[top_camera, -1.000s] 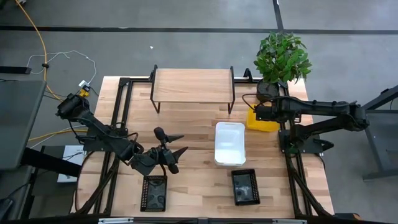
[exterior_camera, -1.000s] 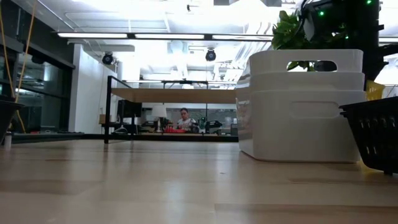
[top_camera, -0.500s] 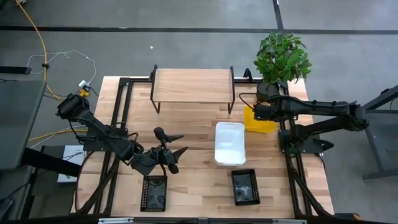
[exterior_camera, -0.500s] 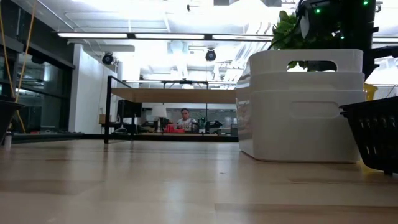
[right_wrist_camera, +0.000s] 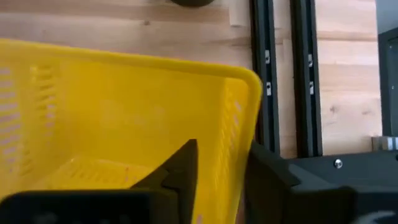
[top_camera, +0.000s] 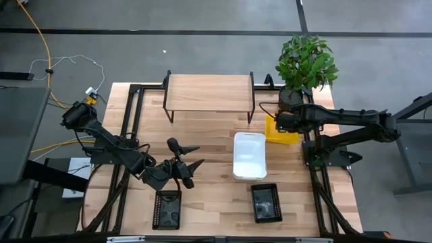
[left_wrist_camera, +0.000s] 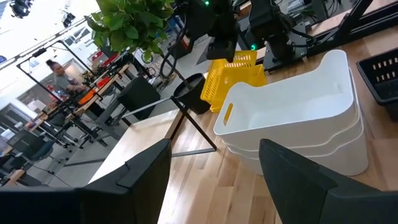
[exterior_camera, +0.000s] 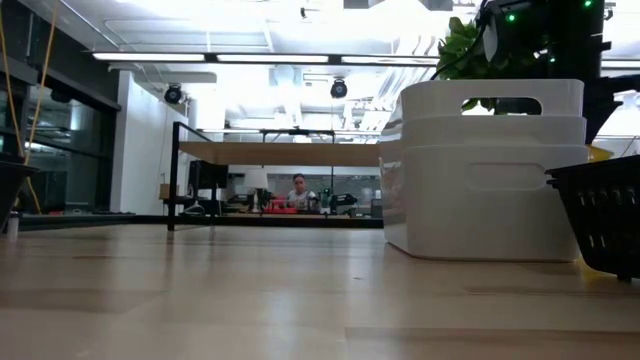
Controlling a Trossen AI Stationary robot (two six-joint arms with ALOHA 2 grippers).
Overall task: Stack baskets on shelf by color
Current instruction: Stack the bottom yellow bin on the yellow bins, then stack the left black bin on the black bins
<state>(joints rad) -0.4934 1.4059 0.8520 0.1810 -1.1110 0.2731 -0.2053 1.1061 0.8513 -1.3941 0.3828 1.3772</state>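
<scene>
Right gripper [right_wrist_camera: 221, 171] straddling rim of yellow grid-walled plastic basket [top_camera: 282, 130] at far right, fingers apart; next, opening further and letting go of basket; left gripper [top_camera: 191, 158] idle, spread

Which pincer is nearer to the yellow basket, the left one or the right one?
The right. The right pincer straddles the wall of the yellow basket, one finger on each side. The left pincer hovers far away, beyond the white baskets.
</scene>
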